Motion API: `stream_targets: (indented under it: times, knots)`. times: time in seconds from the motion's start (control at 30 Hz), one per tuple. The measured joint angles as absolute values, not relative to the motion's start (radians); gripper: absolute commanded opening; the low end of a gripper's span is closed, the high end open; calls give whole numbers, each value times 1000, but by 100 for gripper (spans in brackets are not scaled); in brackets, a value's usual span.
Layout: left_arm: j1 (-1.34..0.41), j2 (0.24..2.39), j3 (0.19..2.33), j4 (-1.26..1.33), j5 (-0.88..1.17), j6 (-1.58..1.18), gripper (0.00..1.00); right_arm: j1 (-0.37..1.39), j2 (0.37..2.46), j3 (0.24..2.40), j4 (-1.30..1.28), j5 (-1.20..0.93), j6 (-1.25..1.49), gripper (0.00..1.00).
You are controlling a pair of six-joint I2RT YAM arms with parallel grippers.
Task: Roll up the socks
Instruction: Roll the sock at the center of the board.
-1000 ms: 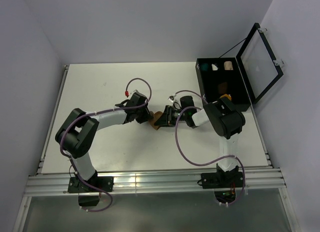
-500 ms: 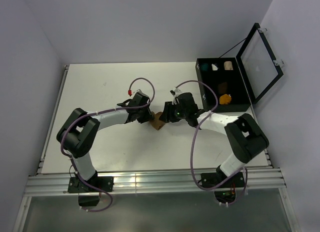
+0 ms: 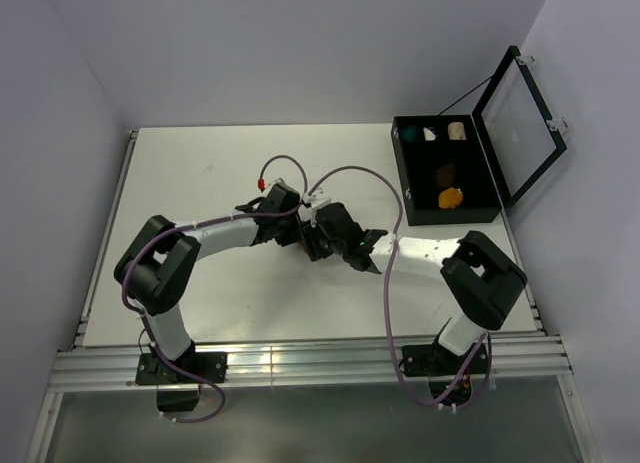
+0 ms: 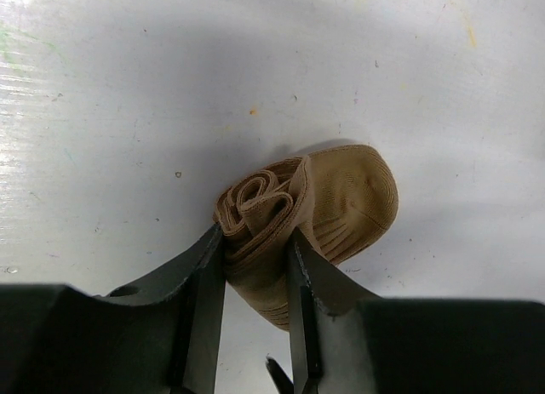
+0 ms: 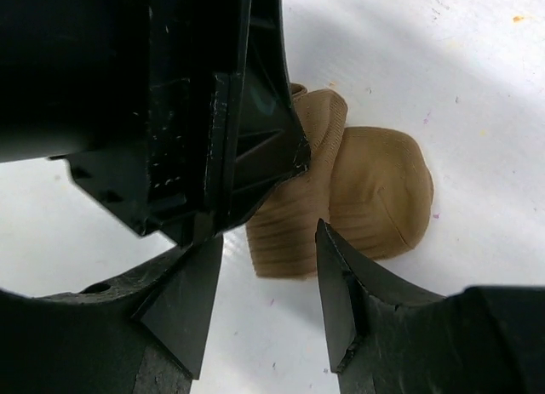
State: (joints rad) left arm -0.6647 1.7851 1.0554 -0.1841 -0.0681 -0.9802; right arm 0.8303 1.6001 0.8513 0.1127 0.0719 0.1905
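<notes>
1. Left side first: the left gripper [image 4: 255, 241] reaches in low over the white table [image 3: 200, 193], near its middle, and its fingers [image 4: 209, 300] are clenched on the tan sock [image 4: 341, 202].
2. Between those two fingers sits the sock's rolled end, a tight spiral of ribbed fabric with its coiled layers showing end-on and pinched from both sides.
3. Beyond the roll, the smooth rounded toe lies flat on the table, unrolled and folded beside the coil.
4. The fabric is one plain tan colour, with fine ribbing along the part nearest the fingers.
5. Just to the right, the right gripper [image 5: 268, 241] faces the left one from the other side of the sock, so close that the left gripper's black body fills the upper left of the right wrist view.
6. Its jaws stand released, with a clear gap between the tips. The sock's ribbed edge lies just at that gap, and neither finger presses it.
7. Farther right, well apart from both grippers, the black case [image 3: 398, 173] stands near the table's far right corner with its lid raised.
8. Its far row holds a teal bundle [image 3: 408, 135], a white bundle [image 3: 430, 134] and a cream bundle [image 3: 457, 130].
9. Nearer compartments hold the dark brown sock [image 3: 446, 172] and, nearer than that, the mustard-orange sock [image 3: 450, 197], both bunched up.
</notes>
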Motion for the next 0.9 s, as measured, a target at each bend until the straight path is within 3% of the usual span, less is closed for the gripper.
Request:
stream_targets:
  times: [0.17, 0.37, 0.57, 0.73, 0.9]
  knots:
    - [-663, 1791, 1060, -186, -64, -981, 35, 861, 1667, 854, 141, 120, 165, 55]
    - [-661, 1793, 1061, -187, -57, -981, 35, 876, 1709, 854, 193, 178, 155, 40]
    - [-656, 1795, 1061, -189, -62, -985, 37, 881, 1733, 854, 224, 201, 163, 0]
    - [-656, 1795, 1061, -194, -70, -984, 48, 858, 1728, 839, 250, 158, 184, 0]
    - [-656, 1793, 1062, -208, -77, -985, 63, 767, 1700, 787, 311, -33, 241, 0]
